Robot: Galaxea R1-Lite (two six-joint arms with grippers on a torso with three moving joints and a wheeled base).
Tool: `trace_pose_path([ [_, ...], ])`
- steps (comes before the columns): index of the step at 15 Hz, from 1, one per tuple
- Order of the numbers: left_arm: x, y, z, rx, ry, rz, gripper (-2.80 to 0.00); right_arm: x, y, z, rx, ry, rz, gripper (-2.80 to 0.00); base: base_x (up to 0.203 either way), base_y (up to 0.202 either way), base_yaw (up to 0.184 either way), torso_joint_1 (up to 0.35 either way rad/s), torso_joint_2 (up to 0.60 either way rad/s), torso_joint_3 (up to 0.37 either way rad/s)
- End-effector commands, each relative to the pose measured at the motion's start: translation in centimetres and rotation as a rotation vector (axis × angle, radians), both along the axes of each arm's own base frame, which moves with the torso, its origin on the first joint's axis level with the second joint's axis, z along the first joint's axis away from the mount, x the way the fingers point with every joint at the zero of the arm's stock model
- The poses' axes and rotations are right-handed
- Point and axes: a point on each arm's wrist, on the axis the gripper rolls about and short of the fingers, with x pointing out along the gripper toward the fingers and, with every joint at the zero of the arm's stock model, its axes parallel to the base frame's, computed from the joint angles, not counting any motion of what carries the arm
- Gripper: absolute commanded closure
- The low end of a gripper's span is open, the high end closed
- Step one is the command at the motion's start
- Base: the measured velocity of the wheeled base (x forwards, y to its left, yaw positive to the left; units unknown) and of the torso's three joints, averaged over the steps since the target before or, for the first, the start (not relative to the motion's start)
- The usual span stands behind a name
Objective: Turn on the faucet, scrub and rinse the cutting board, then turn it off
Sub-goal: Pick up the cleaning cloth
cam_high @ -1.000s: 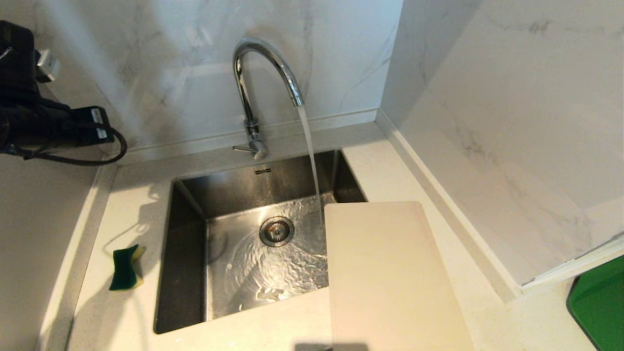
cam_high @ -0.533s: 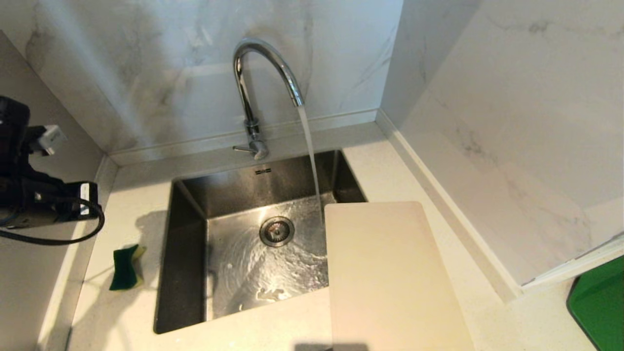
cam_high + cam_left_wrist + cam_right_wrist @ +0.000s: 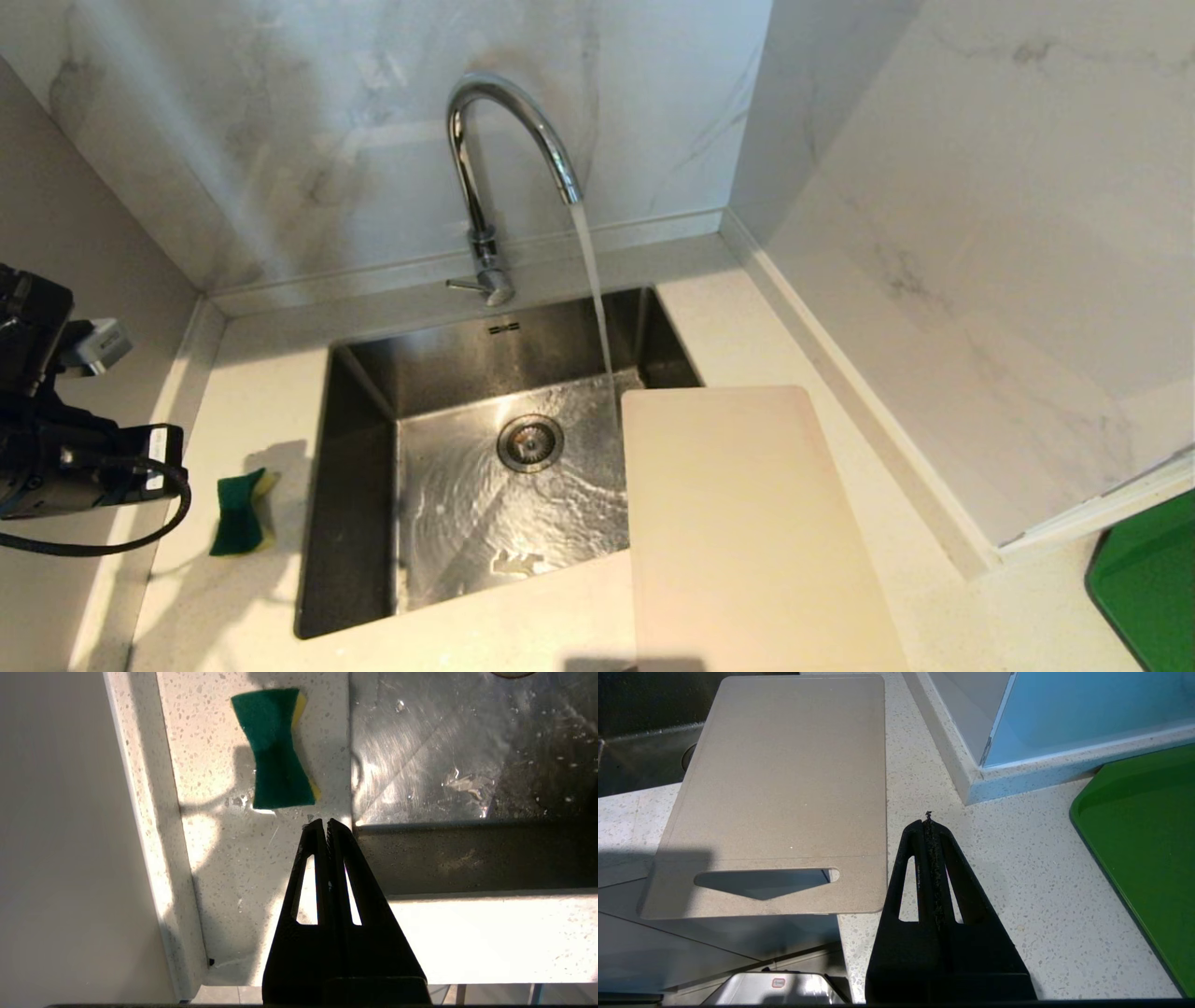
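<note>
The chrome gooseneck faucet (image 3: 485, 168) stands behind the sink (image 3: 355, 392), and water streams from its spout into the basin. The cream cutting board (image 3: 738, 523) lies flat on the counter right of the sink, one corner over the basin; in the right wrist view the cutting board (image 3: 784, 788) shows its handle slot. My left gripper (image 3: 325, 822) is shut and empty, above the counter just short of the green-and-yellow sponge (image 3: 276, 751). In the head view only the left wrist body (image 3: 56, 448) shows, at the far left. My right gripper (image 3: 928, 820) is shut, over the counter beside the board's near end.
The sponge (image 3: 241, 511) lies on the narrow counter strip left of the sink. Marble walls close the back and right sides. A green tray (image 3: 1148, 588) sits at the far right. The sink edge (image 3: 351, 765) runs close beside the left fingertips.
My left arm has come down along the left edge of the head view, from level with the faucet's spout to beside the sponge. Water keeps running; the board and sponge have not moved.
</note>
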Motion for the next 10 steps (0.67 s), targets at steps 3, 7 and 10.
trace_pose_path([
  [3,0.2,-0.1,-0.6,-0.025,0.029,-0.018,0.00,0.0,0.0,0.0,0.000,0.000,0.000,0.00,0.000,0.000,0.000,0.000,0.00,0.000],
  [7,0.2,-0.1,-1.3,-0.050,0.062,-0.037,0.00,0.0,0.0,0.0,0.000,0.000,0.000,0.00,0.000,0.000,0.000,0.000,0.00,0.000],
  [10,-0.2,1.0,-2.6,-0.060,0.109,0.015,0.00,0.0,0.0,0.0,0.000,0.000,0.000,0.00,0.000,0.000,0.000,0.000,0.00,0.000],
])
